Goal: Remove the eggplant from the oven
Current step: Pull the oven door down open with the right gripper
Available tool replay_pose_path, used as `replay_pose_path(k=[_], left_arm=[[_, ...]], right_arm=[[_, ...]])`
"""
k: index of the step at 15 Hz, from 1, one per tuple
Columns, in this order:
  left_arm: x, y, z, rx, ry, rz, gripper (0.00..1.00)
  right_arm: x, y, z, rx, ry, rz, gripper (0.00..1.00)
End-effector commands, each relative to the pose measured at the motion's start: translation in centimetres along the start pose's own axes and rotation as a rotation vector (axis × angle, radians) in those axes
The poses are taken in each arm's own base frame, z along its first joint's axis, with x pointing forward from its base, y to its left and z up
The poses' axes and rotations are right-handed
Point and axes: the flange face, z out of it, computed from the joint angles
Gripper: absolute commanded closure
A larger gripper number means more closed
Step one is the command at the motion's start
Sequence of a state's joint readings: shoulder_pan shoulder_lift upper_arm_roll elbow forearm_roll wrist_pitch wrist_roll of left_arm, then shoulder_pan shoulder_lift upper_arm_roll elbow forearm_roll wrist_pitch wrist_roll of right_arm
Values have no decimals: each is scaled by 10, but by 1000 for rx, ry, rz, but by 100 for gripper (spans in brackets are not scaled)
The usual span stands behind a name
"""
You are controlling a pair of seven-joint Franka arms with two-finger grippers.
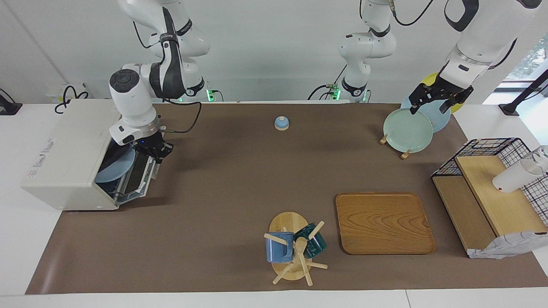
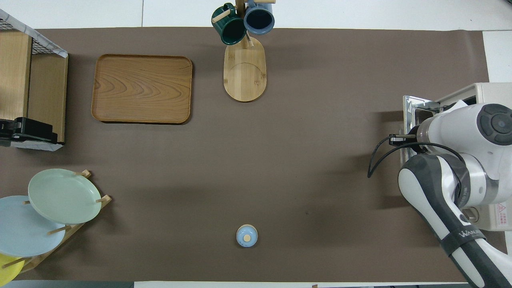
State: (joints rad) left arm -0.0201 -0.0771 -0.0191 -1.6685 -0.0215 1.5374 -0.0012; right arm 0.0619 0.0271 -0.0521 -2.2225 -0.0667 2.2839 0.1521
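Note:
The off-white oven (image 1: 64, 149) stands at the right arm's end of the table, and its top (image 2: 490, 94) shows in the overhead view. Its glass door (image 1: 141, 175) hangs partly lowered toward the mat. My right gripper (image 1: 155, 155) is shut on the handle at the door's free edge. A light blue plate (image 1: 112, 172) shows inside the opening. I cannot make out the eggplant in the dark interior. My left gripper (image 1: 430, 105) waits open in the air over the plate rack.
A plate rack with a green plate (image 1: 407, 130) stands toward the left arm's end. A small blue bell (image 1: 281, 123), a wooden tray (image 1: 383, 222), a mug tree (image 1: 293, 250) and a wire shelf (image 1: 492, 188) holding a white cup are on the table.

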Motion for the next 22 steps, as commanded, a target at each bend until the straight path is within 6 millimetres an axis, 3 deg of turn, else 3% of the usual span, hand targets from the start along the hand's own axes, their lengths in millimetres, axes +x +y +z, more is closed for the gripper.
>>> replay_pose_path(k=[1, 7, 10, 12, 13, 14, 15, 18, 20, 22], left_arm=[[-4, -1, -3, -13, 11, -8, 0], [-4, -1, -4, -13, 11, -8, 0], [-4, -1, -4, -13, 11, -8, 0], [-4, -1, -4, -13, 13, -8, 0], [-4, -1, -3, -13, 10, -8, 0], [-4, -1, -4, -13, 13, -8, 0], [-4, -1, -3, -13, 11, -8, 0], [-4, -1, -4, -13, 11, -8, 0], [-4, -1, -4, -13, 11, -8, 0], [-4, -1, -4, -13, 13, -8, 0]], right_arm=[[18, 22, 26, -15, 51, 21, 100], [25, -9, 57, -7, 71, -17, 100], [33, -46, 43, 25, 68, 31, 100], [38, -84, 25, 76, 78, 92, 100], [42, -93, 14, 79, 77, 100, 100], [44, -91, 3, 71, 52, 104, 81], [47, -82, -9, 55, 23, 113, 70], [40, -51, -40, 14, -48, 156, 57], [38, -22, -39, -48, -79, 172, 46], [33, -5, -36, -61, -94, 192, 47]])
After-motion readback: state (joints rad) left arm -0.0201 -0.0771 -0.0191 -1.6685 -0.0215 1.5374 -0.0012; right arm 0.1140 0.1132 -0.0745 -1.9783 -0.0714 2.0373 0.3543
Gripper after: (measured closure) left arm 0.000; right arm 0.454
